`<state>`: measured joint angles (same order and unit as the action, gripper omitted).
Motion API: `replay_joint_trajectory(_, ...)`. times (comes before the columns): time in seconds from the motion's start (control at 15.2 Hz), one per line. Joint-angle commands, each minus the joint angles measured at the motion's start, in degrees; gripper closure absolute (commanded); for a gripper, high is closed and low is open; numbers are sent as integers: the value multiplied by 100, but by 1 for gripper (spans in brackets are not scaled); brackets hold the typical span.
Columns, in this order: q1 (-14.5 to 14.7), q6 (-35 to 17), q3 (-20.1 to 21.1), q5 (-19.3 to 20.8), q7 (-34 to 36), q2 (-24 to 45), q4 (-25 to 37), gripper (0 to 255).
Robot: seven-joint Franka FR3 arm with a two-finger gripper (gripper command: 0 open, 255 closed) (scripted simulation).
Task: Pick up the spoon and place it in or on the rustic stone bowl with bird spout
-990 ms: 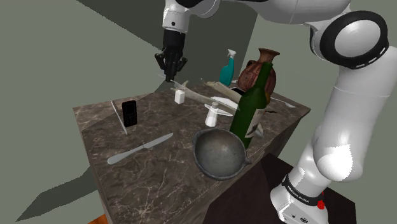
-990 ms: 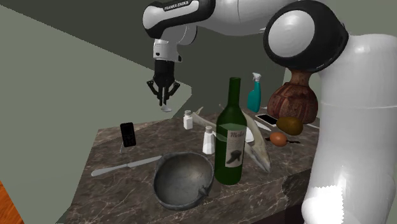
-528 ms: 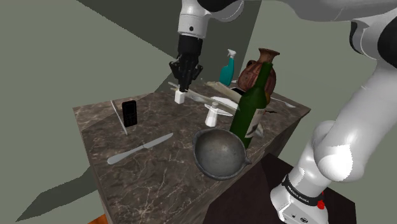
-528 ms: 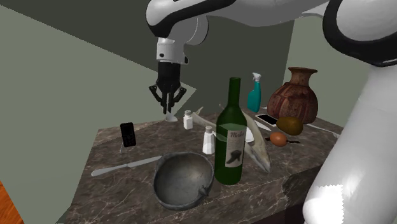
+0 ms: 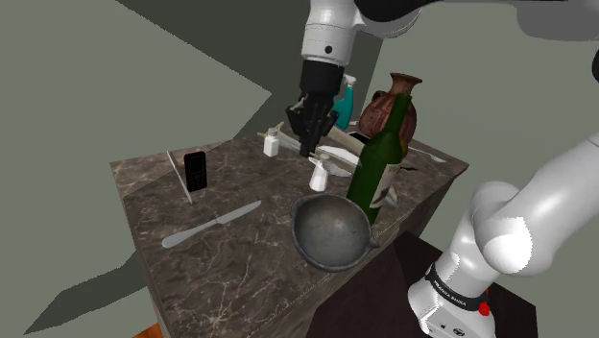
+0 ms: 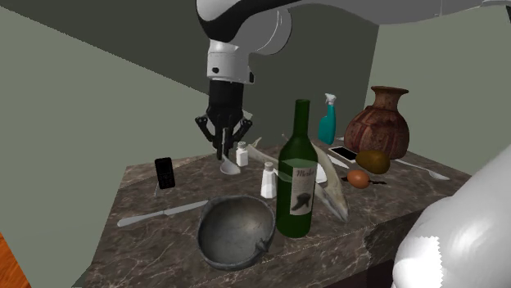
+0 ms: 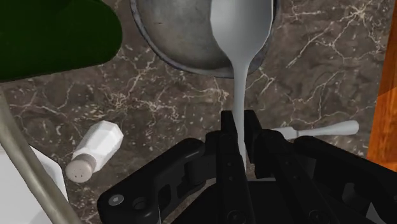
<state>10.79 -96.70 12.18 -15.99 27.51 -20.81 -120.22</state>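
The fingers (image 7: 228, 127) are clenched on the thin handle of the pale grey spoon (image 7: 240, 38), with only the handle's width between them. The spoon sticks out sideways from the black gripper (image 7: 239, 124), its scoop towards the bowl and touching nothing else.

In the second exterior view the gripper (image 6: 223, 150) points down over the back part of the dark marbled counter (image 6: 156, 245). The spoon (image 6: 229, 166) is held just beside a small white shaker (image 6: 241, 154) and above the counter top. A second white shaker (image 6: 268, 180) stands nearer the green wine bottle (image 6: 296, 176).

The grey stone bowl (image 6: 236, 231) sits at the counter's front, close beside the bottle and apart from the spoon. Along the wrist view's line of sight the spoon's scoop overlaps the rim of the bowl (image 7: 172, 25).

In the shoulder view the gripper (image 5: 308, 146) hangs between the two shakers, behind the bowl (image 5: 331, 230). A knife (image 5: 211, 226) lies flat on the counter, and a black phone (image 5: 196, 171) stands propped behind it.
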Motion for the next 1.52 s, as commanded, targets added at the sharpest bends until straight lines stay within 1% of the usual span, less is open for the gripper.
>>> replay_joint_trajectory(0.0,80,-13,65,-108,93,-387,-369,255)
replay_joint_trajectory(0.33,337,183,249,-418,424,-1415,-1107,255)
replay_joint_trajectory(1.32,394,-942,432,-601,188,-1376,-2212,255)
replay_joint_trajectory(1.45,395,-968,437,-606,182,-1372,-2234,255)
